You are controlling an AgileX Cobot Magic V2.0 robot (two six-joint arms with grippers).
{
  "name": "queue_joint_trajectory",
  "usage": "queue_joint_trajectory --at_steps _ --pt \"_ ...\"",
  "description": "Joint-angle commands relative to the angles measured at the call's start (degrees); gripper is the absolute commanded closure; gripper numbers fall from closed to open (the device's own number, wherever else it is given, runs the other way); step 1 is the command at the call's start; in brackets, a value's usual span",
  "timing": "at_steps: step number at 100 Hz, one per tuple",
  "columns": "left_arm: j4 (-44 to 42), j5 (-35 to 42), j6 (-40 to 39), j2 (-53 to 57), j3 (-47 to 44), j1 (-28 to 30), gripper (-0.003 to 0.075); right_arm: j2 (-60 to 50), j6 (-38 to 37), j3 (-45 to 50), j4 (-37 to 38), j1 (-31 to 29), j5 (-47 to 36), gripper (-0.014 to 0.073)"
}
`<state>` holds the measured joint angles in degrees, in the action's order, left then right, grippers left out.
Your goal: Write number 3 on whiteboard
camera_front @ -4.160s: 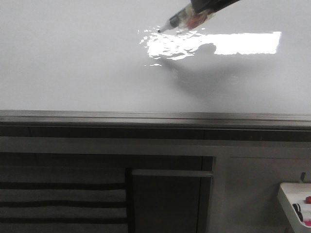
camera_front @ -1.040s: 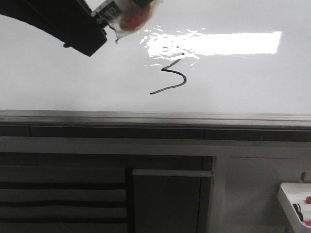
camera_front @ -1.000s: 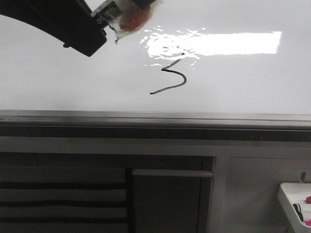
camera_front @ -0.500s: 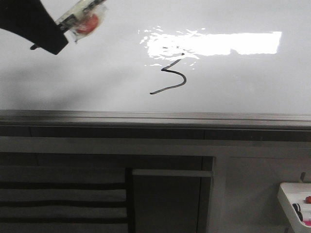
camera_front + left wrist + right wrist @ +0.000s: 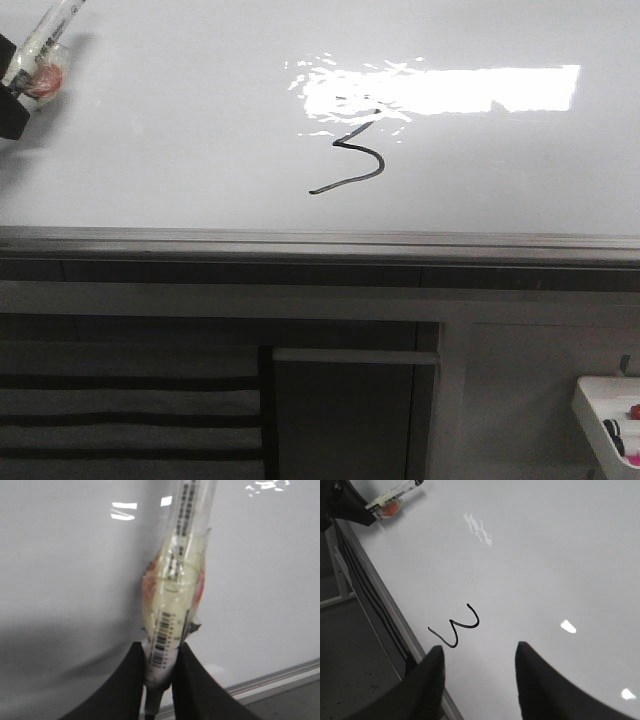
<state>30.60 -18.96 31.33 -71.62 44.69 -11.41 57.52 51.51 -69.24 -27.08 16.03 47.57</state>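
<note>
The number 3 [image 5: 352,155] is a thin dark squiggle with a long lower tail on the glossy whiteboard [image 5: 180,130], just below the bright light reflection. It also shows in the right wrist view [image 5: 456,628]. My left gripper [image 5: 161,652] is shut on a taped marker [image 5: 175,595] with a barcode label, and holds it off the board. In the front view the marker [image 5: 40,55] is at the far left edge, far from the 3. My right gripper [image 5: 479,652] is open and empty above the board near the 3.
The board's grey metal edge strip [image 5: 320,240] runs along its near side. A small white tray [image 5: 610,410] with markers sits at the lower right. A dark cabinet frame [image 5: 350,400] lies below the board.
The number 3 was drawn on the board since the oldest frame. In the last second my left gripper has carried the marker away to the left, off the writing.
</note>
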Motion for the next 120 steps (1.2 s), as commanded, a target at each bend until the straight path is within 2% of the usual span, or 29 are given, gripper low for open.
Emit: queue_joint_trajectory --at_steps 1,36,45,69,78,90,100,107,120 --pt "1.55 4.0 -1.19 0.03 1.34 0.29 0.0685 -0.4 -0.16 -1.61 -1.14 -0.43 -3.05 0.0304" --pt "2.03 5.43 -1.7 -1.89 1.34 0.39 0.0671 -0.4 -0.64 -1.61 -1.14 -0.43 -2.71 0.0304" --pt "1.42 5.43 -1.7 -1.89 1.34 0.39 0.0603 -0.4 -0.64 -1.61 -1.14 -0.43 -2.71 0.0304" --pt "0.43 5.41 -1.7 -1.89 1.34 0.39 0.0327 -0.4 -1.4 -1.61 -1.14 -0.43 -2.71 0.0304" --pt "0.43 5.41 -1.7 -1.89 1.34 0.39 0.0271 -0.4 -3.21 -1.61 -1.14 -0.43 -2.71 0.0304" --pt "-0.64 4.15 -1.7 0.39 1.59 0.39 0.0267 -0.79 -11.89 -1.61 3.44 -1.29 -2.41 0.0304" --pt "-3.85 -0.58 -1.7 5.3 2.59 0.39 0.0267 -2.46 -27.85 -1.61 11.33 -3.77 -0.95 0.0308" --pt "-5.5 -4.16 -1.7 9.94 3.0 0.39 0.0267 -3.95 -34.15 -1.07 14.49 -5.9 0.99 0.0312" --pt "-7.26 -9.72 -1.7 19.05 3.0 0.39 0.0267 -8.99 -37.58 3.81 15.18 -9.03 -0.75 0.0312"
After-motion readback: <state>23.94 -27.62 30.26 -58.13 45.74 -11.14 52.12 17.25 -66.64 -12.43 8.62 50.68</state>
